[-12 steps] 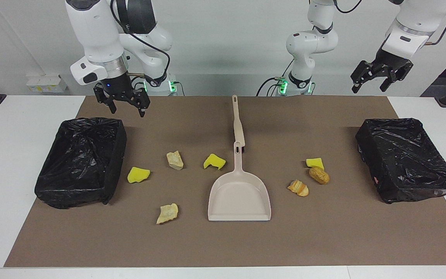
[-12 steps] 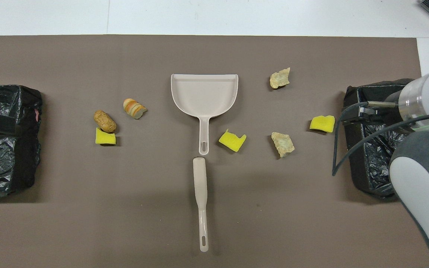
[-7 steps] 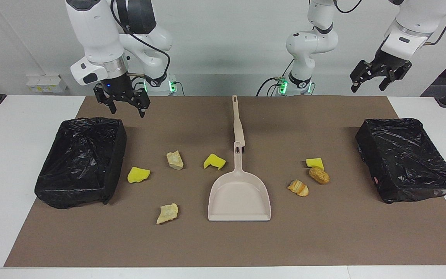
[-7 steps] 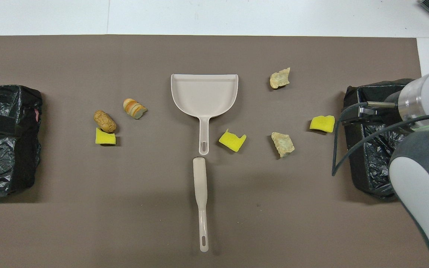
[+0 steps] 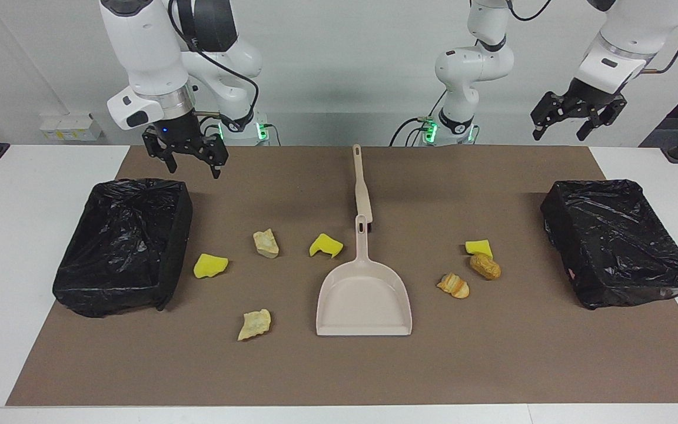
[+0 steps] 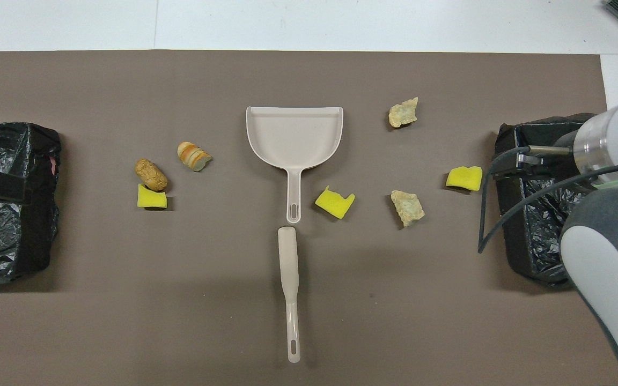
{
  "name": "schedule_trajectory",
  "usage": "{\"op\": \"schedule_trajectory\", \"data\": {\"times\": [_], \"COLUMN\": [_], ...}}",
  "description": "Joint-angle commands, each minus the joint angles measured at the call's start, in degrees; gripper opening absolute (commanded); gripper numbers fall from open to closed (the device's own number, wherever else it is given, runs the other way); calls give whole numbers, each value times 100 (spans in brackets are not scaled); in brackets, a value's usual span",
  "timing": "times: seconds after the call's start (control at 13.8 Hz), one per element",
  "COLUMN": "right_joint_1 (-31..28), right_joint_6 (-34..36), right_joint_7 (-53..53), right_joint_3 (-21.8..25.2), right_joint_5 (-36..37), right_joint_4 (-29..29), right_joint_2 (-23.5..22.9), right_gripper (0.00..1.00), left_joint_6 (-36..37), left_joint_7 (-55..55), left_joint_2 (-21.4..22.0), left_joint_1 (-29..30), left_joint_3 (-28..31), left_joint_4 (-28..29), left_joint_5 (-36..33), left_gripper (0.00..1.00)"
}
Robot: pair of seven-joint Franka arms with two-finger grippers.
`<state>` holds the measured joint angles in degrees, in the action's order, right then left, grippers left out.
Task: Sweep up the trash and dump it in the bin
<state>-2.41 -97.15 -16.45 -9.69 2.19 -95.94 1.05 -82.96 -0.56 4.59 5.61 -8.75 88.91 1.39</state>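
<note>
Trash lies on the brown mat (image 5: 492, 353): yellow sponge chunks (image 5: 210, 265) (image 5: 325, 245) (image 5: 479, 248), pale beige lumps (image 5: 265, 243) (image 5: 255, 324) and golden-brown bread pieces (image 5: 453, 285) (image 5: 485, 266). A beige dustpan (image 5: 364, 297) lies mid-mat, its handle toward the robots. The beige brush (image 5: 362, 188) lies in line with it, nearer the robots. My right gripper (image 5: 193, 162) hangs open and empty over the mat, by the robot-side corner of a black-lined bin (image 5: 124, 244). My left gripper (image 5: 559, 126) hangs open and empty, high over the left arm's end.
A second black-lined bin (image 5: 615, 241) stands at the left arm's end. In the overhead view the right arm (image 6: 607, 145) covers part of its bin (image 6: 529, 246). White table (image 5: 21, 194) borders the mat.
Both grippers have held their height and stayed open. The trash, dustpan and brush have not moved.
</note>
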Motion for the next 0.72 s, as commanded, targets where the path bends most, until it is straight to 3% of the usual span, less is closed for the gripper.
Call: {"op": "schedule_trajectory", "data": {"times": [0.0, 0.36, 0.65], "right_joint_1": [-49, -22, 48], "right_joint_6": [-137, -199, -225], "right_joint_7": [178, 143, 64], "right_joint_3": [-7, -7, -50], "right_joint_5": [-131, -140, -157], "right_joint_4": [-118, -22, 355], "right_joint_2": [97, 27, -393], "right_gripper": [100, 100, 100], "left_joint_6": [0, -491, -738], "left_joint_7": [-111, 38, 1109], "left_joint_2": [60, -19, -11], "left_joint_1": [28, -51, -69], "left_joint_3": [-12, -12, -30], "left_joint_4": [91, 100, 153], "left_joint_5": [-77, -34, -25], "left_gripper": [100, 100, 100]}}
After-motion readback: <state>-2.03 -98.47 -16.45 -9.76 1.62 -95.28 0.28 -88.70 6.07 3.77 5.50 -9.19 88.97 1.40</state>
